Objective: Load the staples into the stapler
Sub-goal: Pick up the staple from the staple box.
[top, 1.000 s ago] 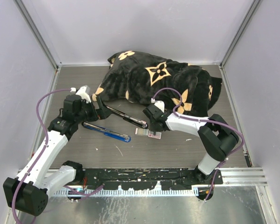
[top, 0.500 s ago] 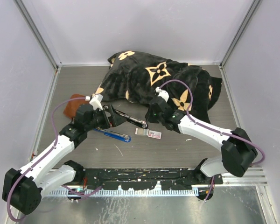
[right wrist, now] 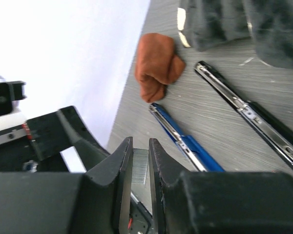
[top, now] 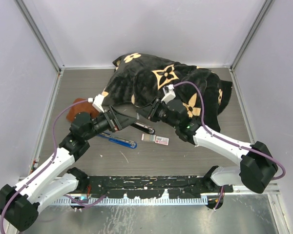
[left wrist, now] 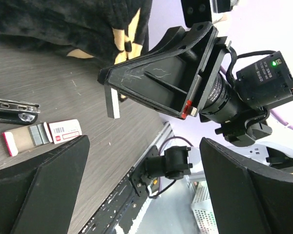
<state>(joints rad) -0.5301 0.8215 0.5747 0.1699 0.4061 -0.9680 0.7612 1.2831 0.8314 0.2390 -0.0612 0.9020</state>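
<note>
The left tool (left wrist: 144,141) is spread wide and holds nothing. The right tool (right wrist: 140,145) pinches a thin grey staple strip (right wrist: 140,166). The flat white-and-red staple box (top: 155,140) lies slid open on the streaky grey counter (top: 195,158).

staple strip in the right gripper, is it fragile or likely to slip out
Probably brittle: the staple strip is a thin ribbed bar and may snap if bent. Likely slippery: it looks like smooth bare metal pinched narrowly by the right gripper.

L claw (top: 128,120) wide open, facing R claw (right wrist: 140,146) pinched on staple strip (right wrist: 139,168), tips near.
</note>
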